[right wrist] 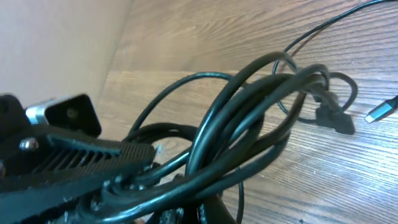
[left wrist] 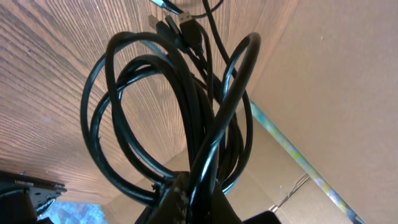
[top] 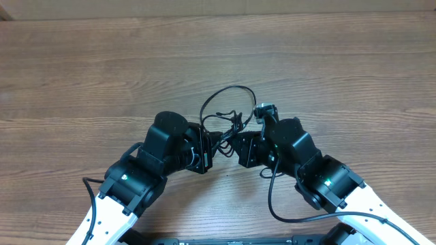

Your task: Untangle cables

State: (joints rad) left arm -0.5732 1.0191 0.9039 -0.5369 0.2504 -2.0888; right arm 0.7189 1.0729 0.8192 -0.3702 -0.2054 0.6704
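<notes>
The cables (top: 228, 122) form a knotted black bundle held between the two grippers near the table's middle, with one thin loop (top: 231, 92) arching away from me. My left gripper (top: 212, 145) is shut on the bundle from the left. In the left wrist view the cables (left wrist: 186, 112) rise as several loops out of the closed left gripper (left wrist: 199, 202), with plug tips (left wrist: 171, 25) at the top. My right gripper (top: 235, 146) faces it from the right, shut on the same cables (right wrist: 261, 106) low in the right wrist view (right wrist: 205, 208). A silver plug tip (right wrist: 380, 112) hangs at the right.
The wooden table (top: 102, 68) spreads out on all sides of the arms. A cardboard wall (left wrist: 336, 81) stands behind the table. The right arm's own thicker cable (top: 272, 197) loops beside its wrist. The left gripper's ribbed finger (right wrist: 81, 158) lies close beside the right gripper.
</notes>
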